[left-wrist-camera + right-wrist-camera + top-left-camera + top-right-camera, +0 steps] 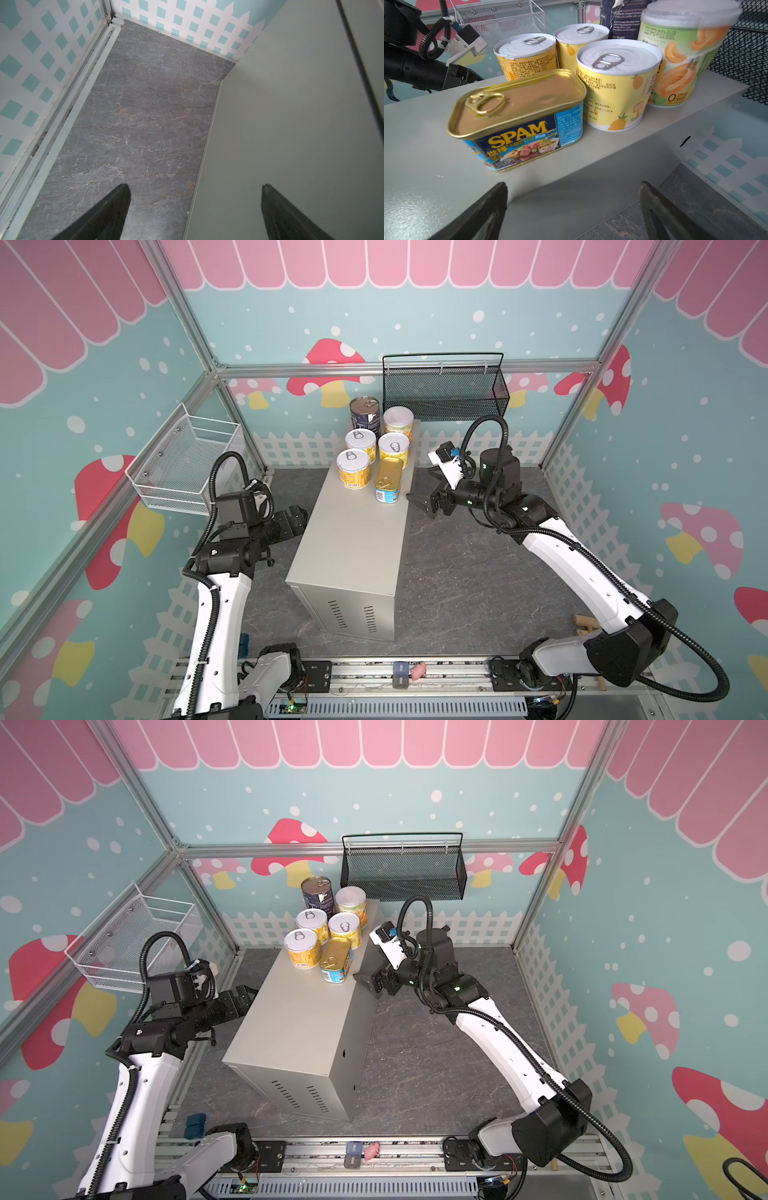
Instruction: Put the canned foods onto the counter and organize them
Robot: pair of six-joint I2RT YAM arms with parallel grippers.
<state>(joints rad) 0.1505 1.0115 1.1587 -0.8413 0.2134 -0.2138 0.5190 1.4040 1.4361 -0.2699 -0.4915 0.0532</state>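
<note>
Right hand point(573, 183) spread, gold-topped tin point(517, 116) reads SPAM

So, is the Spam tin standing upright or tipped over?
Upright: the Spam tin sits flat on the counter, gold lid facing up.

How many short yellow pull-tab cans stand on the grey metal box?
3, at the far end of the counter: one short yellow can left of the Spam tin, two side by side behind them. None seems hidden.

Six canned foods point(376, 448) upright, clustered at far end of beige counter point(353, 547)
</note>
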